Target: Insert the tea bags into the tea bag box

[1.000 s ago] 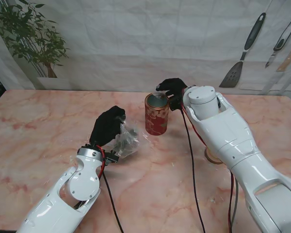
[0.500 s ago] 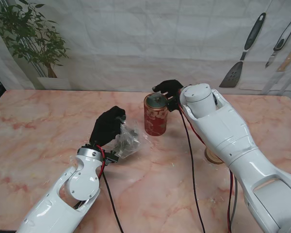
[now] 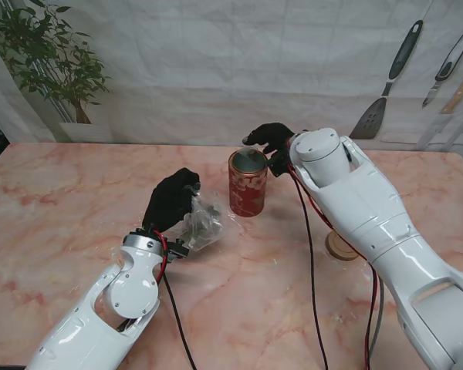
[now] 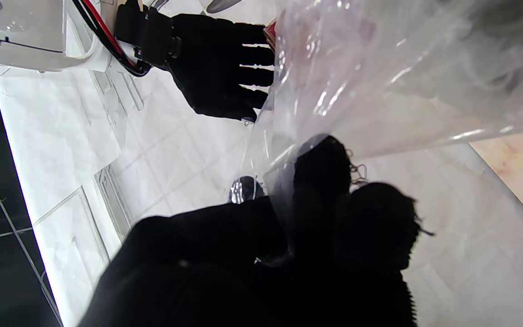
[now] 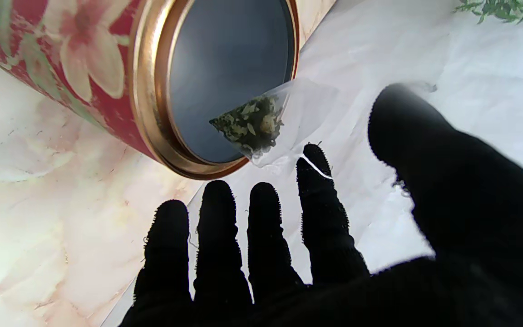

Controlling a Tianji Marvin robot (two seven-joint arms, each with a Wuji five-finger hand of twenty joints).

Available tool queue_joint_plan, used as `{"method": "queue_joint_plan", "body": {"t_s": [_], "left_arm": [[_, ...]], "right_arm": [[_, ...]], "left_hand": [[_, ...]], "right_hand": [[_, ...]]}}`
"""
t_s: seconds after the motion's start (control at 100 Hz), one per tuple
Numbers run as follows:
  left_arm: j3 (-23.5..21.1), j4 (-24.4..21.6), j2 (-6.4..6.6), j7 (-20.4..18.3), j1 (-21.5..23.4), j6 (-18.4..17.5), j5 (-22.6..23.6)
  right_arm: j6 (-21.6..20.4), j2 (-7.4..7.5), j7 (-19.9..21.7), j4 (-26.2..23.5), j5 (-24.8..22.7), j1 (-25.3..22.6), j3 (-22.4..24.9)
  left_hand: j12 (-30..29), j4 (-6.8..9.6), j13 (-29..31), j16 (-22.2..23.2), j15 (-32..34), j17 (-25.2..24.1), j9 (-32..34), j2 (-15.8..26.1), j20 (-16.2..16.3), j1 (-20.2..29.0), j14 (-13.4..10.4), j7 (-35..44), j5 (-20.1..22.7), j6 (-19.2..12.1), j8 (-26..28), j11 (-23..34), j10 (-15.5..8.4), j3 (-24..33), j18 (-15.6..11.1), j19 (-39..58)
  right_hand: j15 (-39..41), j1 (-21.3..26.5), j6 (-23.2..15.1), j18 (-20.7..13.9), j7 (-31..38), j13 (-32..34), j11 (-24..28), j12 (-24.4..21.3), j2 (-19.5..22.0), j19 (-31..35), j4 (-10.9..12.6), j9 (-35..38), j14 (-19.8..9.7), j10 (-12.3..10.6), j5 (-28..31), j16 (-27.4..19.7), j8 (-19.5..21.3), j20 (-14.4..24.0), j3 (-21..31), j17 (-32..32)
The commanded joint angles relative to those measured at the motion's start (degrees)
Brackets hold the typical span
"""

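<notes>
A red flowered tea tin point(image 3: 247, 189) stands upright and open in the middle of the table. My right hand point(image 3: 268, 139) hovers just behind its rim, fingers spread. In the right wrist view a mesh tea bag point(image 5: 252, 125) of green leaves sits at the tin's point(image 5: 107, 68) gold rim, off my fingertips point(image 5: 316, 168), with a thin white thread across one tip. My right hand point(image 5: 288, 254) holds nothing. My left hand point(image 3: 172, 198) rests to the tin's left, shut on a clear plastic bag point(image 3: 201, 223) with dark contents. That bag point(image 4: 402, 77) fills the left wrist view, pinched by my left hand point(image 4: 316, 236).
The tin's round lid lies on the table by my right forearm. A potted plant point(image 3: 50, 62) is printed on the backdrop at the far left. A spatula and knives are printed on the backdrop at the right. Red and black cables run along both arms.
My right hand has spread its fingers behind the tin's mouth and its forearm has swung slightly right. The tin sits a touch further left. My left hand and the bag have not moved.
</notes>
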Motion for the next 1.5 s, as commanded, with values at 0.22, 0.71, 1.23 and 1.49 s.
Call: {"method": "queue_joint_plan", "body": {"t_s": [0.22,0.71,1.23,1.49], "left_arm": [[0.0,-0.1,0.01,-0.8,-0.4,0.1,0.0],[0.1,-0.2,0.00,-0.6,-0.6,-0.2,0.3],[-0.1,-0.5,0.00,-0.3,-0.3,-0.3,0.5],[0.0,-0.5,-0.01,-0.3,-0.3,-0.3,0.5]], "right_arm": [[-0.8,2.38,7.1,-0.2,-4.5,2.2,-3.0],[-7.9,7.36,16.5,-3.0,-16.3,3.6,-6.9],[-12.1,9.73,19.3,-6.2,-26.6,4.8,-9.8],[-12.3,8.54,13.6,-6.3,-27.4,2.5,-8.4]], "left_hand": [[2.3,-0.81,0.6,0.6,1.9,1.0,0.7,-0.4,0.7,6.9,4.4,-0.2,-0.5,-0.2,0.5,1.8,-2.7,4.0,-5.3,2.6],[2.3,-0.81,0.6,0.6,1.9,1.0,0.7,-0.4,0.7,6.9,4.4,-0.2,-0.5,-0.2,0.5,1.8,-2.8,4.0,-5.2,2.7],[2.3,-0.79,0.7,0.6,1.9,1.0,0.7,-0.4,0.7,6.9,4.3,-0.2,-0.5,-0.2,0.5,1.8,-2.7,4.0,-5.2,2.7],[2.3,-0.78,0.6,0.6,1.9,1.0,0.7,-0.4,0.7,6.9,4.4,-0.2,-0.5,-0.2,0.5,1.8,-2.8,4.0,-5.3,2.7]], "right_hand": [[-1.8,-2.6,-2.4,-1.0,-7.6,-1.7,-7.2,1.5,-3.3,-2.6,0.8,-1.9,-0.9,-0.7,-1.6,-0.2,-3.5,0.1,-2.6,-1.0],[-8.6,-11.4,-7.2,-3.2,-17.0,-1.1,-18.1,6.0,8.6,-10.0,1.4,-2.4,-1.5,-4.0,-0.1,-2.8,-10.9,3.1,-10.6,-1.8],[-8.0,-13.3,-7.0,-2.6,-14.3,-1.1,-18.2,9.4,9.6,-10.3,2.4,-1.9,-1.7,-4.0,2.9,-1.1,-8.7,4.1,-13.1,-1.2],[-1.6,-12.3,-7.2,-1.4,5.8,-0.7,-4.2,3.3,12.8,-4.9,2.8,-0.4,-1.2,-2.2,10.3,1.8,4.4,1.7,-13.6,-0.5]]}}
